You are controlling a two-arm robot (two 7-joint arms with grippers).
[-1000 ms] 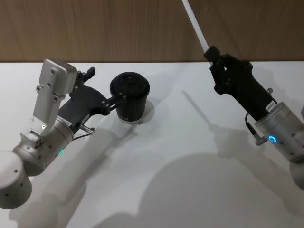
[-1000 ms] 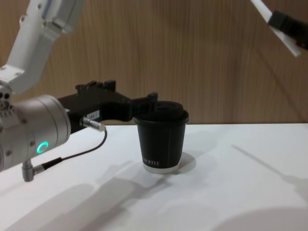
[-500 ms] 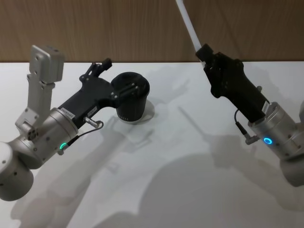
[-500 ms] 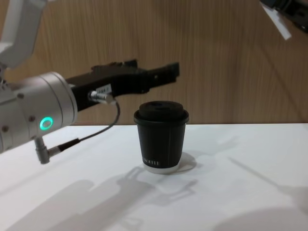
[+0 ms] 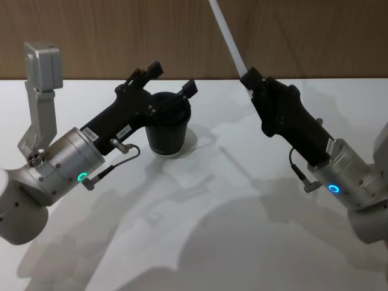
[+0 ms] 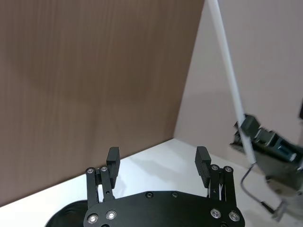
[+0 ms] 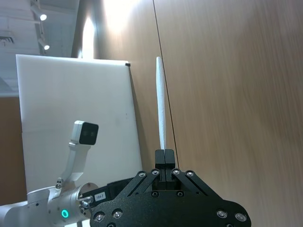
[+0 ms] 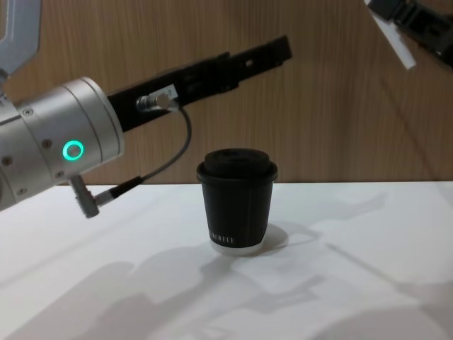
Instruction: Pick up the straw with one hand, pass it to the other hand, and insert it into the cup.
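The white straw [image 5: 229, 37] slants up out of my right gripper [image 5: 248, 78], which is shut on its lower end, high over the table's right half. In the right wrist view the straw [image 7: 161, 111] stands straight up from the closed fingertips [image 7: 164, 155]. The black ribbed cup [image 5: 167, 130] with its domed lid stands on the table at centre left. My left gripper [image 5: 174, 77] hovers open just above the cup, nothing between its fingers [image 6: 112, 157]. From the left wrist, the straw [image 6: 229, 75] shows ahead and apart. The chest view shows the cup [image 8: 237, 202], left gripper [image 8: 279, 51] and straw's lower end [image 8: 393, 40].
The white table [image 5: 212, 230] carries only the cup, with arm shadows across it. A wooden wall [image 5: 91, 36] runs behind the far edge. The left arm's silver wrist [image 8: 64, 149] with its green ring fills the near left of the chest view.
My left gripper has risen from beside the cup to above its lid, pointing towards the straw. The right gripper has carried the straw leftward, closer to the cup.
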